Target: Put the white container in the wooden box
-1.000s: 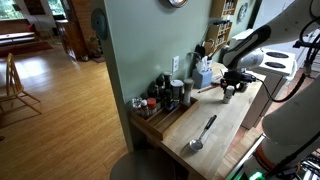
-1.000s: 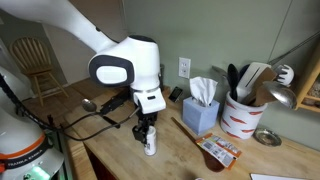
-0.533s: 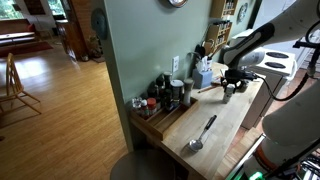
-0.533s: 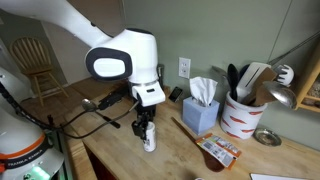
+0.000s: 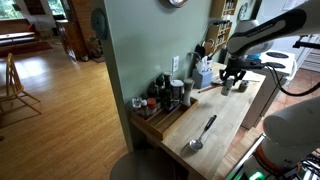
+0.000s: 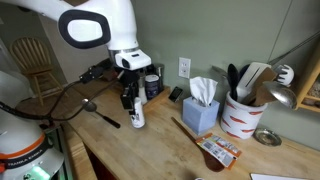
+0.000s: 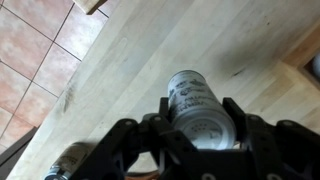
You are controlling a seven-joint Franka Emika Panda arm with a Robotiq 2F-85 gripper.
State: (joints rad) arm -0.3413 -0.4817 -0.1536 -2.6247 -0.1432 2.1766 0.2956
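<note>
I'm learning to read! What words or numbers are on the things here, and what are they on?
No text is readable anywhere.
Small white cylindrical container in the gripper: dark marks, too blurred.
Flat colourful packet on the wooden counter: print too small.

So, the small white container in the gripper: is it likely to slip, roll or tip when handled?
The white container looks rigid and small beside the gripper, so it is probably light. Its round, smooth-looking wall could slip or turn between the fingers. Laid on its side on the wooden counter, it would likely roll.
</note>
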